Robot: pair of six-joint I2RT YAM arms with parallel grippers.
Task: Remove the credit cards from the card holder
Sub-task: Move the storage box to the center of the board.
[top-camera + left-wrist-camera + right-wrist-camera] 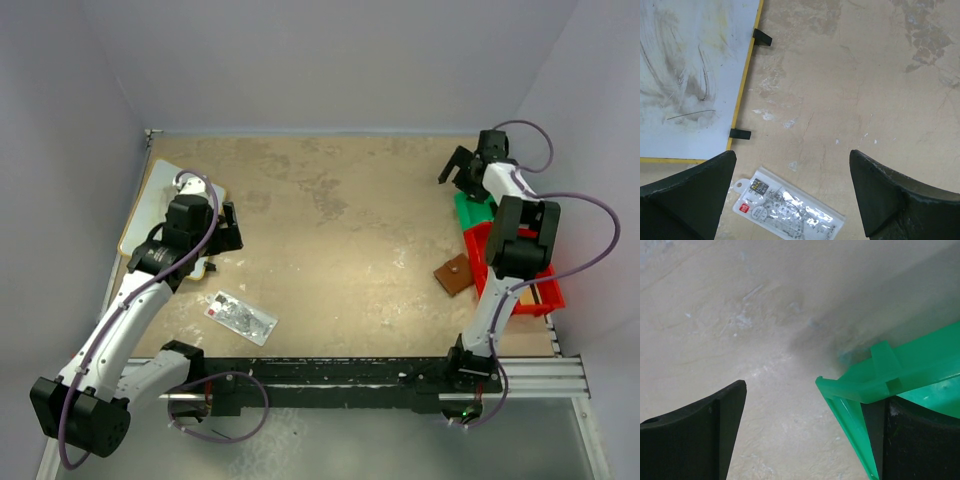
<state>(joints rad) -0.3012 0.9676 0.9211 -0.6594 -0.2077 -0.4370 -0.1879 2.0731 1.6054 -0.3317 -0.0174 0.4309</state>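
A white board with a yellow rim point(160, 185) lies at the far left corner of the worn tan bench point(350, 230). In the left wrist view the board point(690, 75) is smudged grey, and two small black clips sit on its yellow right edge.

The left gripper point(230, 230) hangs over the board's right edge. Seen from its own camera, the left gripper point(792, 155) has its dark jaws spread wide with nothing between them, only the bench and a packet below.

A clear-white speckled packet with a red mark point(240, 317) lies flat toward the near edge, left of centre and apart from the board. The left wrist view shows the packet point(790, 210) under the gap between the jaws.

The small brown leather card holder point(455, 275) lies flat on the right side of the bench, just beside the left wall of a red plastic bin point(540, 298). A pale snap dot shows on top of it. Whether the cards are in it cannot be told.

A green plastic bin point(472, 212) stands behind the red one, toward the far right corner. The right gripper point(457, 182) hangs at its far left corner, well apart from the card holder. Up close, the right gripper point(815, 392) has its jaws spread, with the corner of the green bin point(910, 370) between them. The green wall hides part of one finger, and contact cannot be told.
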